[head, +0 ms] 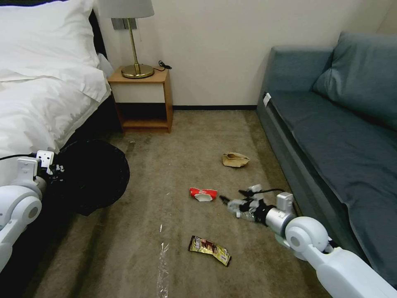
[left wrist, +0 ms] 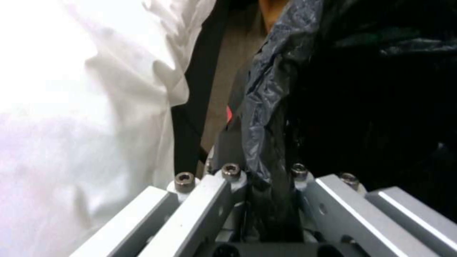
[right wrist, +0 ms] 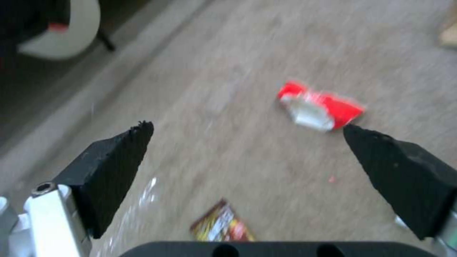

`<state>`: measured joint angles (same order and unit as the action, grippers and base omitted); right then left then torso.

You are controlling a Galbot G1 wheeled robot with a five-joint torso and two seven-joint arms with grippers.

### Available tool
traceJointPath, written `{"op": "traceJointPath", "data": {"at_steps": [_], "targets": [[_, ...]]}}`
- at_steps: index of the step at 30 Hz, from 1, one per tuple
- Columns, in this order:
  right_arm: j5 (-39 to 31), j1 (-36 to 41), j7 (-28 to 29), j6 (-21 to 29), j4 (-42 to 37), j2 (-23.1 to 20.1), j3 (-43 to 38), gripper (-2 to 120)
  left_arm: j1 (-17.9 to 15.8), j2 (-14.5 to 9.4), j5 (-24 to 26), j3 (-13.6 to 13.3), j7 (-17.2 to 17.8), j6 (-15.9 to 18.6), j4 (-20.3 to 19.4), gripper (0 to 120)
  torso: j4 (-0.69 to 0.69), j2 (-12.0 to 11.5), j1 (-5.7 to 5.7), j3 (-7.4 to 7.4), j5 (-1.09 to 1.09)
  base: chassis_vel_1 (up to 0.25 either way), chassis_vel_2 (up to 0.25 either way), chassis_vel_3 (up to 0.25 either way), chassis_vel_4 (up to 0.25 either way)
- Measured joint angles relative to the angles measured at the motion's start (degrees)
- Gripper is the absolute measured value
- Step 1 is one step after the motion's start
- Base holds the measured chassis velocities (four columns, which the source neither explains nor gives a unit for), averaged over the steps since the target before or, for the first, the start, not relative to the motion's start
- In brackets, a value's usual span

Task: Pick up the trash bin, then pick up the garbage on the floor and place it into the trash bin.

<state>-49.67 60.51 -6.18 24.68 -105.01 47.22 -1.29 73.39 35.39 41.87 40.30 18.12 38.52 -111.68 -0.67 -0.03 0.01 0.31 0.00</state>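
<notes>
The trash bin (head: pixel 89 176), its black bag liner bulging over the rim, hangs at the left beside the bed. My left gripper (head: pixel 53 169) is shut on its rim. In the left wrist view the fingers (left wrist: pixel 228 175) pinch the glossy liner (left wrist: pixel 271 117). My right gripper (head: pixel 231 200) is open low over the carpet, just right of the red-and-white packet (head: pixel 203 193). In the right wrist view the packet (right wrist: pixel 321 109) lies beyond the spread gripper (right wrist: pixel 247 132). The dark snack wrapper (head: pixel 209 249) lies nearer me, the brown paper bag (head: pixel 235 159) farther off.
A bed with white bedding (head: pixel 45 91) runs along the left, a blue sofa (head: pixel 339 136) along the right. A wooden nightstand (head: pixel 142 99) with a lamp stands at the back wall. Open carpet (head: pixel 165 165) lies between them, with a scrap of clear film (head: pixel 162 265).
</notes>
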Motion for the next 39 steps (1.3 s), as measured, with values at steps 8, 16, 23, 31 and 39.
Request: {"op": "traceJointPath", "data": {"at_steps": [8, 16, 23, 31, 39], "targets": [[0.55, -2.90, -4.75, 1.67, 6.00, -1.34, 9.18, 100, -0.42, 1.47, -2.70, -3.39, -1.72, -0.35, -2.77, 2, -0.03, 0.00, 0.00, 0.00, 0.02, 0.000, 0.000, 0.000, 0.000], [9.59, -6.76, -9.45, -1.56, 20.57, 4.75, 18.61, 100, 1.17, 3.90, -8.56, -4.59, -5.40, -2.76, -0.98, 2, -0.03, 0.00, 0.00, 0.01, -0.01, 0.000, 0.000, 0.000, 0.000], [14.72, -10.10, -12.06, -5.35, 29.45, 10.52, 22.24, 100, 1.41, 4.42, -8.67, -3.69, -5.88, -3.46, -0.33, 2, -0.02, 0.00, 0.00, 0.01, -0.02, 0.000, 0.000, 0.000, 0.000], [18.51, -11.31, -13.69, -8.52, 36.67, 15.34, 21.89, 100, 0.88, 4.12, -7.88, -4.08, -5.91, -3.48, -1.46, 2, -0.03, 0.00, 0.00, 0.01, -0.03, 0.000, 0.000, 0.000, 0.000], [21.68, -12.47, -14.56, -10.82, 42.65, 21.30, 21.44, 100, 0.47, 4.28, -7.74, -4.72, -6.30, -3.73, -1.72, 2, -0.02, -0.01, 0.00, 0.01, 0.00, 0.000, 0.000, 0.000, 0.000]]}}
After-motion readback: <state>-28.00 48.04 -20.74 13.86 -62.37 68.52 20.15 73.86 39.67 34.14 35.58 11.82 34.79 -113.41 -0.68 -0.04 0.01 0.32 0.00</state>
